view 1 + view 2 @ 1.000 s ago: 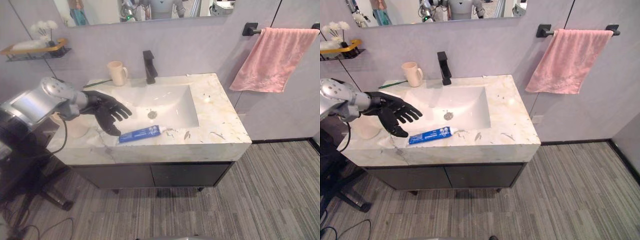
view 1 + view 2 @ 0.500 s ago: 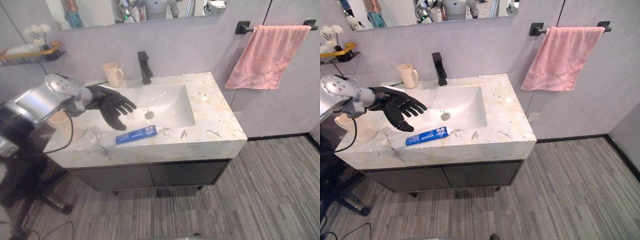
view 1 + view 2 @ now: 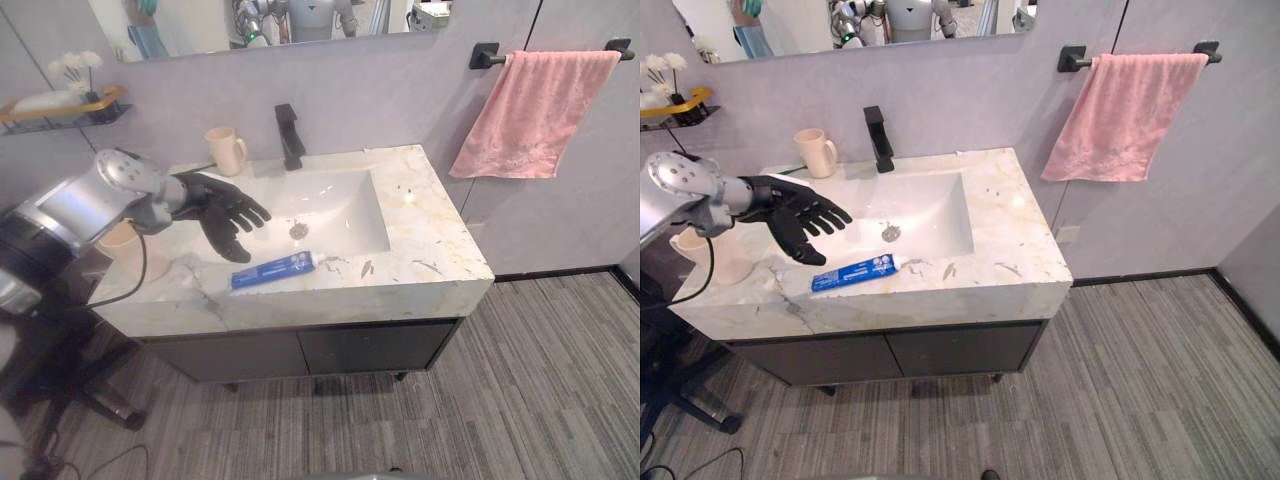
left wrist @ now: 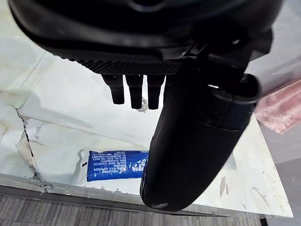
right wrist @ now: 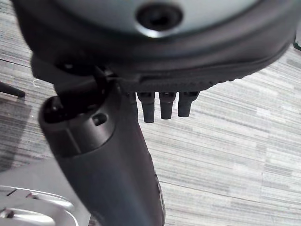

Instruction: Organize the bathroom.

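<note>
toothpaste tube [image 3: 275, 270] lies flat on bench [image 3: 430, 255], looks light, soft, slick. my left hand [image 3: 222, 212] hovers spread, empty; i'd pinch mid-body. right hand [image 5: 141, 155] relaxed, empty.

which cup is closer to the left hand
The pale cup on the counter's left edge, partly behind the left hand's arm; the mug stands farther off by the faucet.
</note>
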Tool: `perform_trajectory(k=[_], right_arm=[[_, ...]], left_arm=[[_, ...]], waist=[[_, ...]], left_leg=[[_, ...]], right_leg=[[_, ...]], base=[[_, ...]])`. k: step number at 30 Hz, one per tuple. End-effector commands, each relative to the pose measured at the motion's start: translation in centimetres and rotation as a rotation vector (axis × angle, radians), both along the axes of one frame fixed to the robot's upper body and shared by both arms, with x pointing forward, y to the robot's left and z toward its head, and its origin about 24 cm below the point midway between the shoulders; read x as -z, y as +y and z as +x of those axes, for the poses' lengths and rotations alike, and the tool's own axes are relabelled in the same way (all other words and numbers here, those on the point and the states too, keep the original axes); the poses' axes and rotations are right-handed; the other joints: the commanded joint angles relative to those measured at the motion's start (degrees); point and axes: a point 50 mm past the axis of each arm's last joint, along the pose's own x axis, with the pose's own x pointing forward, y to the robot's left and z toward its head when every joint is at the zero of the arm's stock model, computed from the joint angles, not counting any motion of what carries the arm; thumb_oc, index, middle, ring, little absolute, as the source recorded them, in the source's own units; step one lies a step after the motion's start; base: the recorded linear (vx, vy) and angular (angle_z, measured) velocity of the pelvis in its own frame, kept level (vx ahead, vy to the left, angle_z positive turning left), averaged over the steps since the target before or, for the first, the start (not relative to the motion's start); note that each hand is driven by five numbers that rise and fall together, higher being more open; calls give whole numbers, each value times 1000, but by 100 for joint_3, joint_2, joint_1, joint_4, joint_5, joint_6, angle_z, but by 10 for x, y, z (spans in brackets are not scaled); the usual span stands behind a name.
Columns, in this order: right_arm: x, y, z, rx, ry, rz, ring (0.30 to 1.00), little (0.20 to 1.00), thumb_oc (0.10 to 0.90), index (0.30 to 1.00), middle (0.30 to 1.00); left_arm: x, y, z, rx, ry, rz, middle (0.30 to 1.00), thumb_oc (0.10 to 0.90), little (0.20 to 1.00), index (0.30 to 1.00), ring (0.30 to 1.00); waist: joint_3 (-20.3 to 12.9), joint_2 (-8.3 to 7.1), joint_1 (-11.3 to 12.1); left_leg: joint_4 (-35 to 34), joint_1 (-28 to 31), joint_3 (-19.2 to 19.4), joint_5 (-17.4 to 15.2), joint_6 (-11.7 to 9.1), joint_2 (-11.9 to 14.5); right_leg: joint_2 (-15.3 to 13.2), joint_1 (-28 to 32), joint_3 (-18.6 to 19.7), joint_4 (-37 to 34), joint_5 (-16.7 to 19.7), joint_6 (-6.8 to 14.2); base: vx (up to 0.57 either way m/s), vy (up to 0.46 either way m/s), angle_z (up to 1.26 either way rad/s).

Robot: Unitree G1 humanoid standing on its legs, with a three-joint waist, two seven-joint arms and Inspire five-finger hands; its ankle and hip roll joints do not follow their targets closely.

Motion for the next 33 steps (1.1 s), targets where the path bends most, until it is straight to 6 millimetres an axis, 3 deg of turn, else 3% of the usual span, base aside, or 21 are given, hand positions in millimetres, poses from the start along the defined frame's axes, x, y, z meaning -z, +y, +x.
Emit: perform_trajectory(k=[1, 14, 33], right_arm=[[-10, -27, -17, 9, 51, -73, 900, 900, 800, 900, 900], [-12, -33, -18, 13, 54, -78, 900, 900, 800, 900, 900], [-15, -40, -21, -24, 37, -95, 900, 900, 800, 900, 900]], left_arm=[[-55, 27, 2, -137, -206, -83, 900, 800, 900, 900, 900], [-24, 37, 1, -178, -105, -91, 900, 800, 900, 900, 900], [-24, 50, 0, -191, -156, 21, 900, 800, 900, 900, 900]], waist=[[-16, 172, -45], [52, 233, -93], [122, 320, -105]], left_leg=[[17, 54, 585, 116, 109, 306], [17, 27, 607, 121, 123, 265], [17, -20, 535, 159, 106, 247]], right_leg=[[-235, -292, 9, 68, 79, 275], [-262, -339, 45, 95, 65, 264], [-288, -355, -39, 151, 27, 243]], base=[[0, 0, 0], [-2, 8, -2], [0, 0, 0]])
